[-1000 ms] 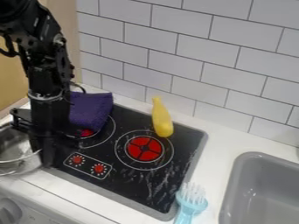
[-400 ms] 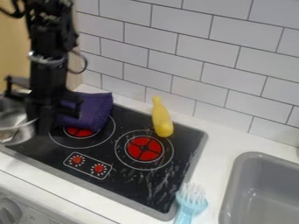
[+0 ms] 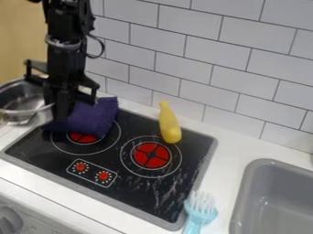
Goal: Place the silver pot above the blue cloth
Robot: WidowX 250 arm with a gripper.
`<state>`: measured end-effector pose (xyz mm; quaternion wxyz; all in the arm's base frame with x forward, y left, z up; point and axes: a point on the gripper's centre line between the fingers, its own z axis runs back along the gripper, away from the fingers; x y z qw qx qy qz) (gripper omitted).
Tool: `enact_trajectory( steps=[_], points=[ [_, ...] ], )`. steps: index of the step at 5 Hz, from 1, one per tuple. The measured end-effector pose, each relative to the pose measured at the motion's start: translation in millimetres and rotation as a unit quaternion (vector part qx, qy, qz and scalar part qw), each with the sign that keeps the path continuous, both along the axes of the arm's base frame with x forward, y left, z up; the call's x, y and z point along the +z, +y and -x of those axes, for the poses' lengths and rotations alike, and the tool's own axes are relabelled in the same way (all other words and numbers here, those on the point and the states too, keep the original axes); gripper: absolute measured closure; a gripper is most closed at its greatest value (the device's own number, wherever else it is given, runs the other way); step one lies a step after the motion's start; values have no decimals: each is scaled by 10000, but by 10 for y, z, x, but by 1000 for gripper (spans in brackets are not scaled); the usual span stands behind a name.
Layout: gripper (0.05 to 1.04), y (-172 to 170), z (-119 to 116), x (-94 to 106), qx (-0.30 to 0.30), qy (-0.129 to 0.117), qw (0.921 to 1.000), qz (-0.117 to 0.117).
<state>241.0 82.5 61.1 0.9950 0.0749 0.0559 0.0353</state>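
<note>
Silver pot (image 3: pixel 25 118) at far left, cut off by the view's edge, right side of its rim at the gripper's fingers; looks raised, left of the blue cloth, not above it. Tan panel (image 3: pixel 18 39) behind. Pale knob (image 3: pixel 9 220) low in the left corner, on the front below the counter (image 3: pixel 235 141). Black gripper (image 3: pixel 56 110) next, pointing down, pinching the pot's rim, in front of the cloth's left part. Cloth, dark blue-purple (image 3: pixel 96 118), bunched on the back left of the black stove (image 3: pixel 131 199), partly over the left burner (image 3: pixel 83 138). Control panel (image 3: pixel 92 172) in front of that burner, two red knobs side by side. Right burner (image 3: pixel 151 155), red centre, white rings. Yellow bottle-shaped item (image 3: pixel 170 124) lies behind and right of it, narrow end toward the white tiled wall (image 3: pixel 202 59), thick end near the outer ring. Light blue brush (image 3: pixel 200 214) by the stove's front right corner, white bristles toward the back, handle cut off below. Grey sink (image 3: pixel 275 201) at far right, partly in view.
</note>
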Motion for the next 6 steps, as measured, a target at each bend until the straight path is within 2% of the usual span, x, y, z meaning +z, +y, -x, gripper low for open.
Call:
enact_trajectory(
  steps=[1,2,3,5,6],
  points=[
    [1020,27,-228,-71,-159,21,9998,86],
    [1020,-59,-505,-88,-416,-115,9990,141],
    [1020,-175,-595,-212,-626,-58,9980,54],
    [1020,-183,-642,-306,-673,-27,9977,-50],
    [991,-153,-631,-337,-660,25,9978,-31]
  ],
)
